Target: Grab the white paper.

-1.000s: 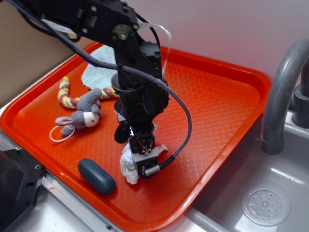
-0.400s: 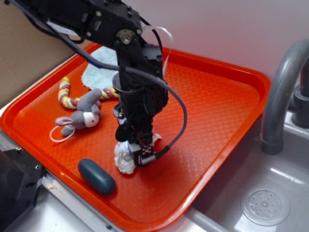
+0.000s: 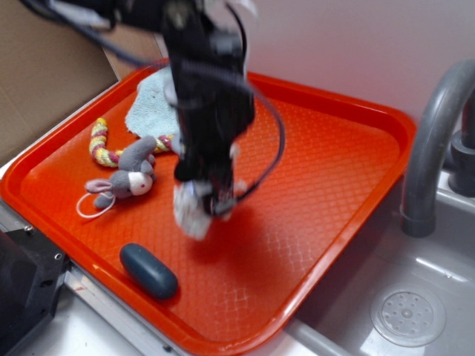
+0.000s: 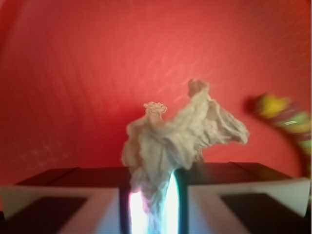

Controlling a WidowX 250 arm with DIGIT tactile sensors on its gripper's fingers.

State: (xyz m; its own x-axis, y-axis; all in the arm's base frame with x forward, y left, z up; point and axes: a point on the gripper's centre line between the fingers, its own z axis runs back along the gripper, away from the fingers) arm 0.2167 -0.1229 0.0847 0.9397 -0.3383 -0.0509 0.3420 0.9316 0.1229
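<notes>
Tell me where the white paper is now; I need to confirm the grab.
The white paper is pinched in the gripper, seemingly lifted just off the orange tray; in the exterior view it hangs right of the grey plush toy, above the dark oval object.

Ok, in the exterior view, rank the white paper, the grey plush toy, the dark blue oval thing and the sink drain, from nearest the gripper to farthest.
1. White paper, pinched in the gripper.
2. Grey plush toy, just to the picture's left on the tray.
3. Dark blue oval object, near the tray's front rim.
4. Sink drain, off the tray, far right.
</notes>
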